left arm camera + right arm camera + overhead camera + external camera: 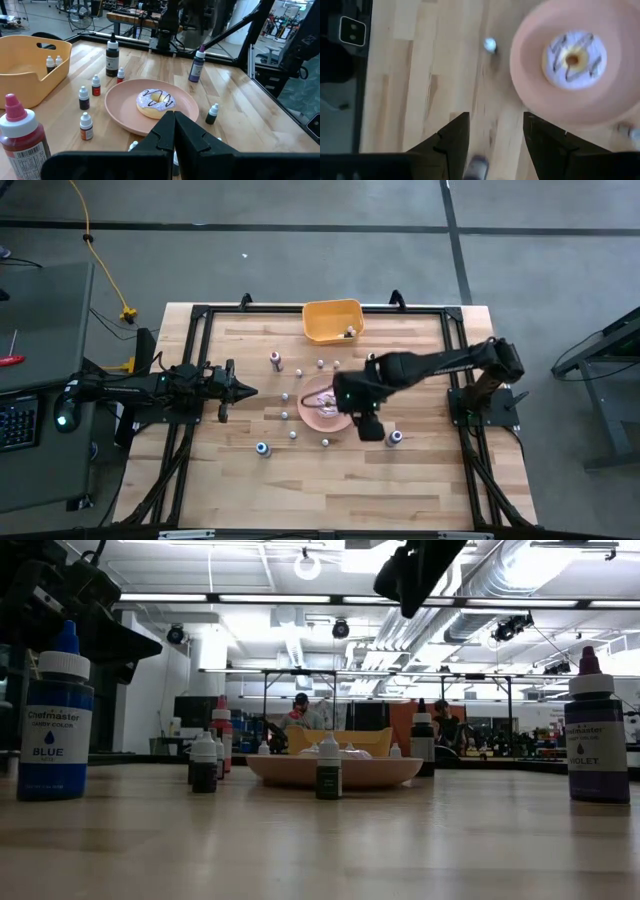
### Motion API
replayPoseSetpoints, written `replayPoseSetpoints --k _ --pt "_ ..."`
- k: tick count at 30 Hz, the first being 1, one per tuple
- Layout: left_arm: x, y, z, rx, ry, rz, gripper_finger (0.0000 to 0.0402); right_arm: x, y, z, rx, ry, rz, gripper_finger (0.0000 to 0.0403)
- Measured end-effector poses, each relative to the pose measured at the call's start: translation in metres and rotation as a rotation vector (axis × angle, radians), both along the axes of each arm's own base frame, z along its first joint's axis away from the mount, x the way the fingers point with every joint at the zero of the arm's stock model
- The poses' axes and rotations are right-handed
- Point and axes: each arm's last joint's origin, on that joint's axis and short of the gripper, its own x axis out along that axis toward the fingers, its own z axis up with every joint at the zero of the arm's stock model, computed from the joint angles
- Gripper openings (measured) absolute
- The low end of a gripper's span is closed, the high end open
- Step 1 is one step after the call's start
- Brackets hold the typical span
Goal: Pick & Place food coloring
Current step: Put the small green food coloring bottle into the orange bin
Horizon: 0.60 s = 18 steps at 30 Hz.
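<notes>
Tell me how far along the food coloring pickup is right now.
Early. Two small bottles already sit in the orange bin. Nothing is held: the right hand hangs open above the table beside the pink plate, with a purple-capped bottle just below it. The left hand waits, shut, at the table's left side. Many bottles are left standing around the plate, including the red-capped one and blue-capped one.
</notes>
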Motion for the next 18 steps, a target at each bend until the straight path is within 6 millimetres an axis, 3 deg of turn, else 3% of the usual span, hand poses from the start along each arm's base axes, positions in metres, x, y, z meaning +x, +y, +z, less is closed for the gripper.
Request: replayPoseSetpoints --k 11,18 --pt "0.0 0.0 0.0 0.0 0.0 0.0 0.0001 0.018 0.051 -0.036 -0.012 -0.059 0.132 0.0173" --pt "0.0 0.0 0.0 0.0 0.0 0.001 0.0001 0.028 0.07 -0.054 -0.03 -0.053 0.216 0.017"
